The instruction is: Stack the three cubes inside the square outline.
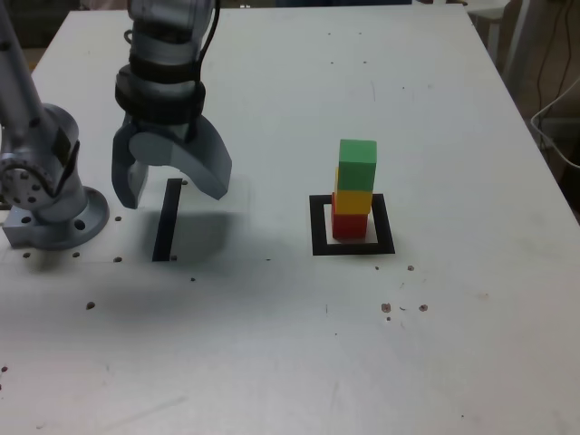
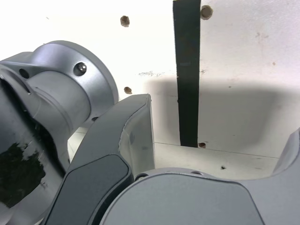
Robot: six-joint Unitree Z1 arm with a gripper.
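Three cubes stand in one tower inside the square outline: the red cube at the bottom, the yellow cube on it, the green cube on top, a little offset. My gripper hangs open and empty over the table at the exterior view's left, well away from the tower. The wrist view shows my fingers, with nothing between them; the cubes and outline are out of that view.
A straight black strip lies on the white table under my gripper. The arm's grey base stands at the exterior view's far left. Small holes dot the tabletop.
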